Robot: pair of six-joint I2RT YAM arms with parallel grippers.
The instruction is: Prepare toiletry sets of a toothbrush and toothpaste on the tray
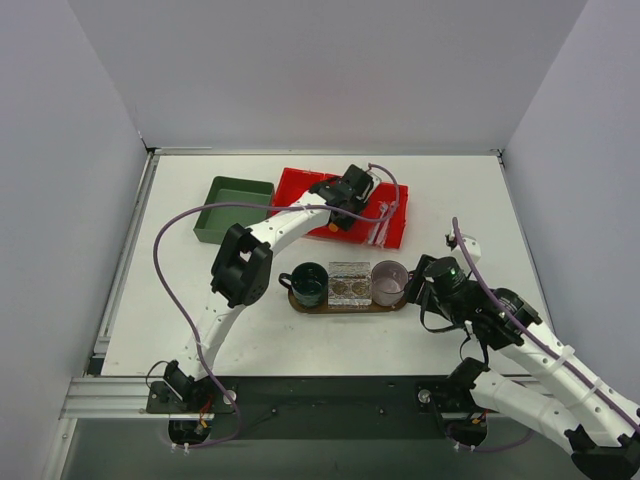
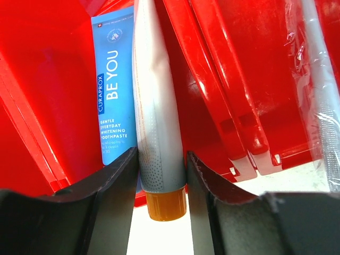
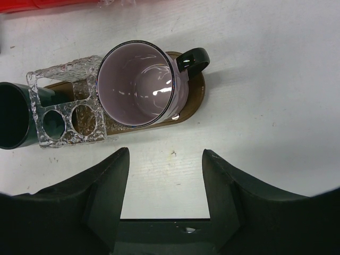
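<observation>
The left end effector reaches into the red bin at the far side of the bench, its two dark fingers pressed against either side of a toothpaste tube; it is grasping the tube near the cap end. The tube is pale grey-white, speckled with fine dots toward its shoulder, and ends in an orange cap; it lies in a bin compartment just beside a blue toothpaste box lettered in white. In a neighbouring compartment lies a thin pale toothbrush in clear wrap.

The tray, an oval dark brown board, sits near the middle of the bench; on it stand a dark green mug, a clear holder with two round holes, and a translucent pink mug with a dark handle, which looks empty. The right end effector hovers just beside the pink mug, released, its fingers apart over bare bench.
</observation>
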